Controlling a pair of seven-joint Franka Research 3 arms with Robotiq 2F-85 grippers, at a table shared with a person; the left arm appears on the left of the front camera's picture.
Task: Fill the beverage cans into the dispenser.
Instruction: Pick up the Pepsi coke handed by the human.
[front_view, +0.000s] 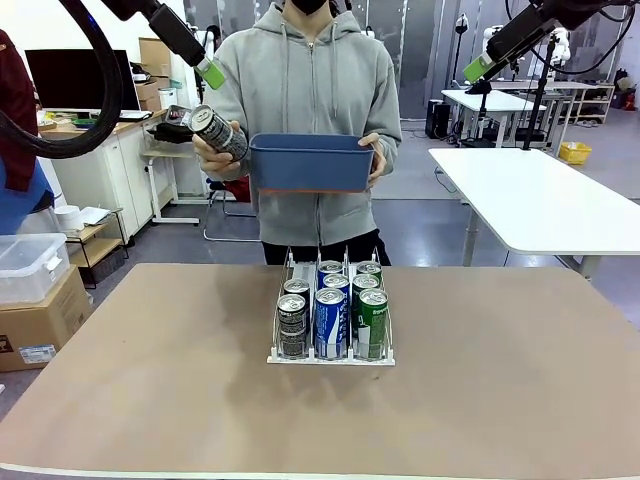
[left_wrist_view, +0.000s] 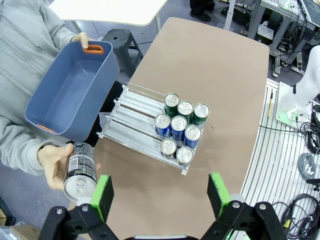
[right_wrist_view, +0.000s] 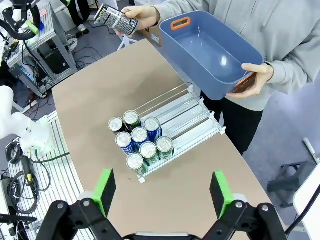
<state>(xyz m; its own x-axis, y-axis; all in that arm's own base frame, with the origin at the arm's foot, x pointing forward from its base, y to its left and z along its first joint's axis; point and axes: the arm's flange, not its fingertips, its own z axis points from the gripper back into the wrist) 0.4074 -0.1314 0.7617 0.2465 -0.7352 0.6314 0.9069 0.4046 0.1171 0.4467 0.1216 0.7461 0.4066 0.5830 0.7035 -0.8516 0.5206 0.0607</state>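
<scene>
Eight cans (front_view: 330, 322) (rear ones half-hidden)

In the front view, the rear cans (front_view: 330, 268) in the dispenser (front_view: 330, 359) are mostly hidden behind the 3 front ones. Print on the dark can (front_view: 218, 131), held up left of the dispenser, is too small to read. The person's hand (front_view: 377, 158), up right of the dispenser, is partly behind the blue tub (front_view: 310, 163).

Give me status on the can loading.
Left gripper and right gripper open, raised. Dispenser holds eight cans. Person holds one dark can and empty blue tub.
</scene>
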